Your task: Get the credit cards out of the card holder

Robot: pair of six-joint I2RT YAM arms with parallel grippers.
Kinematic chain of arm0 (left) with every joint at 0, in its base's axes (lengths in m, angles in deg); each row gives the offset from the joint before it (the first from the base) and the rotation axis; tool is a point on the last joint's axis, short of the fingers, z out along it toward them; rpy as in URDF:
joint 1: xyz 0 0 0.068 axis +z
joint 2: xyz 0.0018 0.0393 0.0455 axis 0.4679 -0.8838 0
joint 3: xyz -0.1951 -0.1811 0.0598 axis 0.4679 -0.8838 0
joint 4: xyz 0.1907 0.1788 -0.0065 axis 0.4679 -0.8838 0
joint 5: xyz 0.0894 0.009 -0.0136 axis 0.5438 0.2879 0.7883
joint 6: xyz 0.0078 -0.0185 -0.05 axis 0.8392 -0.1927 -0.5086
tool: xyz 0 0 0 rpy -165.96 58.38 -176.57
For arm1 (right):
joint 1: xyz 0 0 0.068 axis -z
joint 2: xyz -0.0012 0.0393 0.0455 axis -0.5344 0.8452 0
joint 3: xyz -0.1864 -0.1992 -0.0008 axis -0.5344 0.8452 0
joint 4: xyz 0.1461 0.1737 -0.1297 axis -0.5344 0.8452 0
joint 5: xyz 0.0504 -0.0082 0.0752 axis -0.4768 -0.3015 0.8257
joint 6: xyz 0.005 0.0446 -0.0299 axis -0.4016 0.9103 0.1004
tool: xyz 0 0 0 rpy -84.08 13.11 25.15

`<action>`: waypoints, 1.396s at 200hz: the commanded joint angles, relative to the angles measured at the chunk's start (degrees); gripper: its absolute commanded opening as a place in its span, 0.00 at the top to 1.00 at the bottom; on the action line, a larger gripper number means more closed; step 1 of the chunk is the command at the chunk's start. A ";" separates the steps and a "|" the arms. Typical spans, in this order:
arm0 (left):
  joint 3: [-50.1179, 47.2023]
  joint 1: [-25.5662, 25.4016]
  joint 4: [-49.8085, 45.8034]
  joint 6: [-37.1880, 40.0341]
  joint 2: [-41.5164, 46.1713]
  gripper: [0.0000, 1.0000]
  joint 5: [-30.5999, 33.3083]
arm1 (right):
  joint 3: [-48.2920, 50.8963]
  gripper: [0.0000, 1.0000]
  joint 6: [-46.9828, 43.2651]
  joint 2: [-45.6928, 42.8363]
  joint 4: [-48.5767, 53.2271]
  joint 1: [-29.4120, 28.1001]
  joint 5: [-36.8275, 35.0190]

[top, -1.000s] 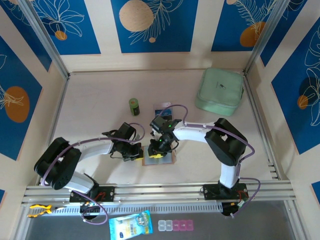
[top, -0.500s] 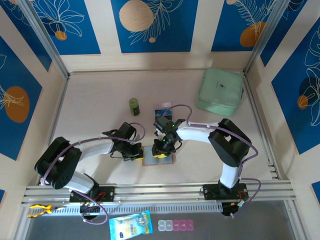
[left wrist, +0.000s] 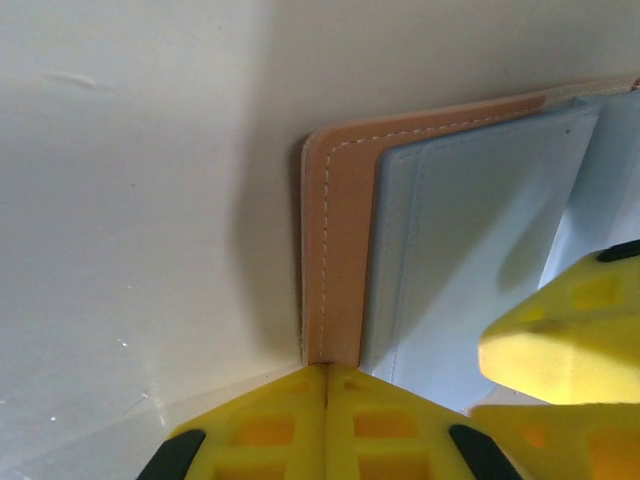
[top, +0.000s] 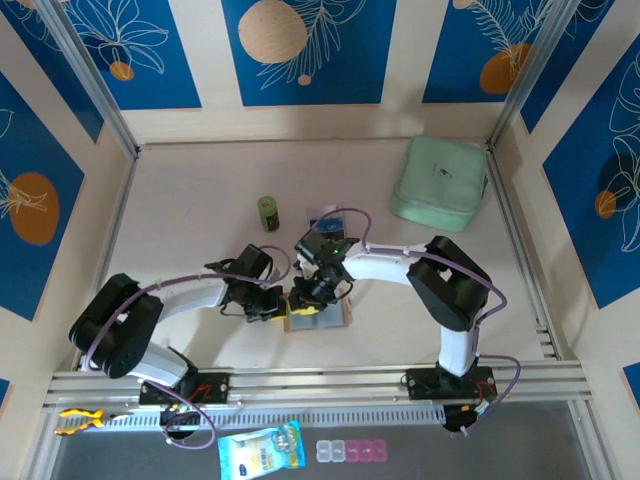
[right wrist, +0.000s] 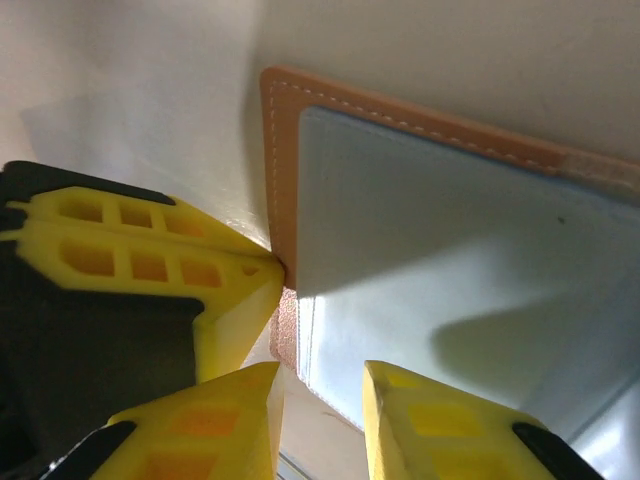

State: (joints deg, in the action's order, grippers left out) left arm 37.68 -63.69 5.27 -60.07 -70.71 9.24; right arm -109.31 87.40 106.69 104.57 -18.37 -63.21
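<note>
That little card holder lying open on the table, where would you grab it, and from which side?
Probably by the tan rim at its left edge, coming in low from the left. The card holder lies open and flat, lining up, so that thin rim is the one part jutting out to pinch.

One card holder (top: 338, 318) is lying open, while one blue card (top: 322, 213) (only part of it showing), one small green jar (top: 268, 213) and one mint-green case (top: 440, 183) are sitting apart from it. Two grippers are showing, the left gripper (top: 274, 305) and the right gripper (top: 303, 300). One blue-and-white packet (top: 260, 450), one yellow tool (top: 78, 420) and one strip of little clear and pink boxes (top: 350, 452) are lying in front of the rail (top: 330, 385).
</note>
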 commanded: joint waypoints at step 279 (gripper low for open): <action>-0.66 0.72 -3.79 1.16 0.45 1.00 1.50 | -2.35 0.78 -3.79 2.34 11.60 1.10 -3.65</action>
State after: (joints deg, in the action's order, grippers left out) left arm 37.68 -63.45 4.53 -59.94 -70.60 9.40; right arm -113.35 84.65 110.62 111.79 -17.94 -63.82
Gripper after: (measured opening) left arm 0.061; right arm 0.221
